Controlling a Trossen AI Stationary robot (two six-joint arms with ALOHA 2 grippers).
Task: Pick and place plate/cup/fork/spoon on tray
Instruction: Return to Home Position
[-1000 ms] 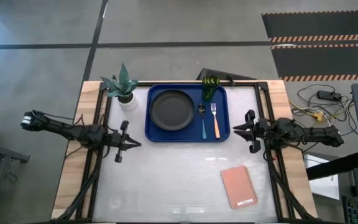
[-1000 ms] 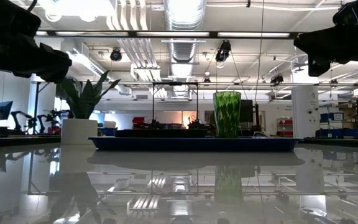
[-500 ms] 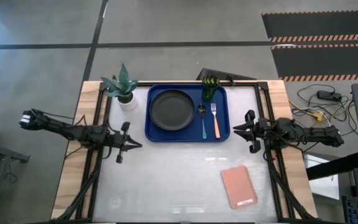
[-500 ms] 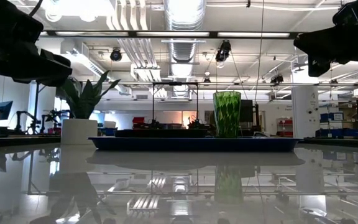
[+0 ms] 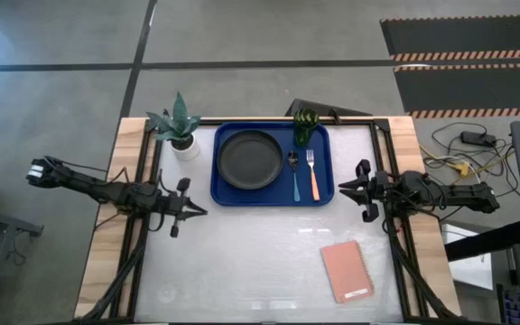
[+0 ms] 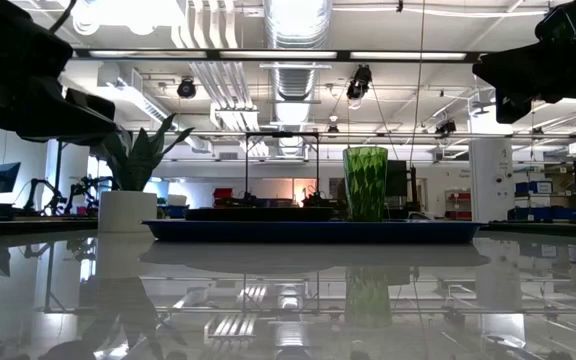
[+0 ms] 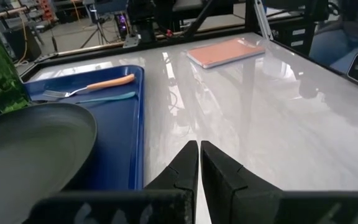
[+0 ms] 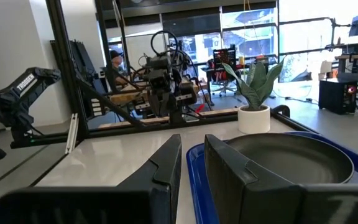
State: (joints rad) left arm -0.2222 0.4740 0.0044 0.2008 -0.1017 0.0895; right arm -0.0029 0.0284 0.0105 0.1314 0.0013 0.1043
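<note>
Since the earlier frames, only the left arm had shifted a little, its gripper sinking slightly toward the table; everything else lay as before. The left gripper [image 5: 184, 208] hovered over bare table near the left edge, in front of the tray's left corner, its fingers [image 7: 188, 163] pressed almost together with nothing between them. Behind it stood the white pot with a green plant [image 5: 180, 129], just left of the tray. The tray [image 5: 272, 196] sat at the back middle of the table. On it, the plate [image 5: 248, 158] filled the left half. To its right the cup [image 5: 305, 126] stood upright in the tray's back right corner, with the spoon [image 5: 294, 175] and then the fork [image 5: 312, 174] lying side by side in front of it, handles toward the table's front. The pink notebook [image 5: 347, 270] lay well apart, near the front right. The right gripper [image 5: 363, 190] waited just right of the tray, its fingers [image 8: 163, 168] narrowly parted and empty.
</note>
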